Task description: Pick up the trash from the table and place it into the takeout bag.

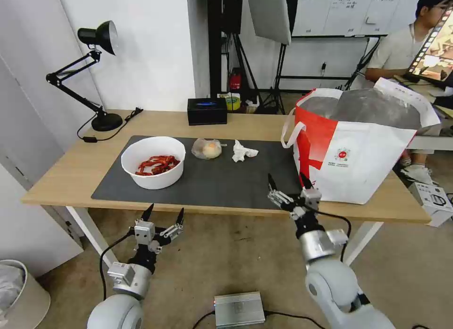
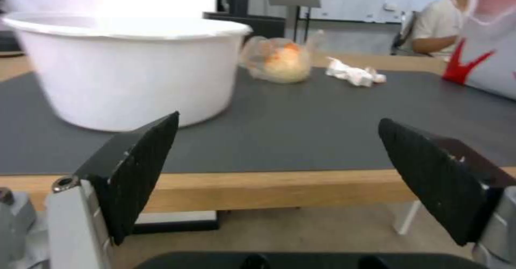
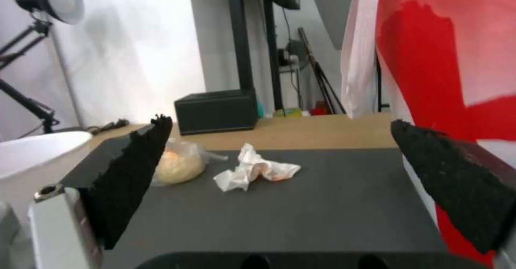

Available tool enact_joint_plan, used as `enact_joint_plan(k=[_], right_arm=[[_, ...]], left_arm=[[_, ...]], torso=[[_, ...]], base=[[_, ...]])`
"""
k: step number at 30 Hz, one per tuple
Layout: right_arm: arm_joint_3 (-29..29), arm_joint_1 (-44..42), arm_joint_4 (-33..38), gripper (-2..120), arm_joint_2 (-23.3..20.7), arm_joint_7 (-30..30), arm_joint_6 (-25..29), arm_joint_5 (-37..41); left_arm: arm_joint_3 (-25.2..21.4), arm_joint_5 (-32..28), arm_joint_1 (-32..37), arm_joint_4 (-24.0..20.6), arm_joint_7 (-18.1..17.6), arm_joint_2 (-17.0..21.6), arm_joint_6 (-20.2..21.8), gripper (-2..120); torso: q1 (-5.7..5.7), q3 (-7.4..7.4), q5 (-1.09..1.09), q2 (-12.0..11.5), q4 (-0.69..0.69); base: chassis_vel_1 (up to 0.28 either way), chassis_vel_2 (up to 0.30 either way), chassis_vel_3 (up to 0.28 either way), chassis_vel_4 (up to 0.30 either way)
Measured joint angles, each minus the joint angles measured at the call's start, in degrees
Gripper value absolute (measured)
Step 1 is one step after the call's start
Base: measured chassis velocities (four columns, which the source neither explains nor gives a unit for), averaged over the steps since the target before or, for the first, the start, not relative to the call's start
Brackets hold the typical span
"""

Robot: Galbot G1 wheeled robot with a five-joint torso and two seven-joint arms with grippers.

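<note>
While both pincers gape — left (image 1: 163, 214), right (image 1: 289, 181) — trash sits untouched.

White bowl (image 1: 153, 162) holding red shells (image 1: 158, 164), on dark grey mat (image 1: 222, 182) over light-wood table (image 1: 71, 171). Clear small bag (image 1: 207, 148) with yellowish food touched with orange, beside white tissue (image 1: 243, 151). White takeout bag (image 1: 358, 145) with red side panel, silver lining and small round red logo; black box (image 1: 207, 111), black lamp (image 1: 96, 46).
</note>
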Motion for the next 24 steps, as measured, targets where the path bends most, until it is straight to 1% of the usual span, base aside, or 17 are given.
enact_joint_plan(k=[1,4,5,8,9,12,14,15,17,19,21,22,24], right_arm=[[-0.31,1.16,0.00,100,-0.28,0.82,-1.62,0.79],[-1.74,6.53,-0.91,100,-1.48,3.28,-7.17,3.23],[-1.74,6.53,-0.91,100,-1.48,3.28,-7.17,3.23],[-3.46,12.32,-3.02,100,-2.33,5.24,-11.07,5.27],[-3.46,12.32,-3.02,100,-2.33,5.24,-11.07,5.27],[-5.82,17.82,-5.67,100,-2.54,6.65,-13.79,7.69],[-6.45,19.28,-6.44,100,-2.51,7.03,-14.79,8.32],[-7.29,21.26,-7.40,100,-2.25,7.51,-16.96,9.61],[-7.58,21.87,-7.62,100,-2.15,7.66,-17.65,9.97],[-9.86,26.28,-9.60,100,-1.45,9.50,-21.52,12.65],[-10.41,27.28,-10.22,100,-1.26,10.05,-22.11,13.31],[-11.97,30.65,-12.62,100,-0.69,11.82,-23.83,15.33],[-12.59,32.27,-14.01,100,-0.36,12.60,-24.41,16.27]], left_arm=[[0.44,-0.01,-0.15,0.00,0.02,0.21,0.12,100],[0.97,0.04,0.07,-0.10,0.34,0.10,0.25,100],[0.97,0.04,0.07,-0.10,0.34,0.10,0.25,100],[1.08,0.09,0.39,-0.37,0.54,-0.19,0.26,100],[1.08,0.09,0.39,-0.37,0.54,-0.19,0.26,100],[1.02,0.15,1.00,-0.89,0.65,-0.37,0.28,100],[0.99,0.16,1.12,-0.98,0.66,-0.44,0.29,100],[0.97,0.19,1.27,-1.07,0.68,-0.59,0.30,100],[0.97,0.20,1.32,-1.08,0.69,-0.64,0.30,100],[0.97,0.64,1.58,-1.08,0.76,-0.96,0.31,100],[0.96,0.72,1.63,-1.07,0.80,-1.05,0.32,100],[0.86,0.89,1.78,-0.96,0.81,-1.35,0.31,100],[0.80,0.98,1.86,-0.90,0.81,-1.56,0.31,100]], torso=[[0.00,0.00,-0.01,0.00,-0.02],[0.00,0.00,-0.01,0.00,0.00],[0.00,0.00,-0.01,0.00,0.00],[0.00,0.00,-0.01,-0.01,-0.01],[0.00,0.00,-0.01,-0.01,-0.01],[0.00,0.00,-0.01,0.00,0.00],[0.00,0.00,-0.01,0.00,0.00],[0.00,0.00,0.00,0.00,-0.01],[0.01,0.00,0.00,-0.01,-0.01],[0.00,0.00,-0.02,0.00,-0.01],[0.00,0.00,-0.01,0.00,-0.01],[0.00,0.00,-0.01,0.00,0.00],[0.00,0.00,-0.02,0.00,0.01]], base=[[0.000,0.000,0.000,0.000],[0.000,0.000,0.000,0.000],[0.000,0.000,0.000,0.000],[0.000,0.000,0.000,0.000],[0.000,0.000,0.000,0.000],[0.000,0.000,0.000,0.000],[0.000,0.000,0.000,0.000],[0.000,0.000,0.000,0.000],[0.000,0.000,0.000,0.000],[0.000,0.000,0.000,0.000],[0.000,0.000,0.000,0.000],[0.000,0.000,0.000,0.000],[0.000,0.000,0.000,0.000]])
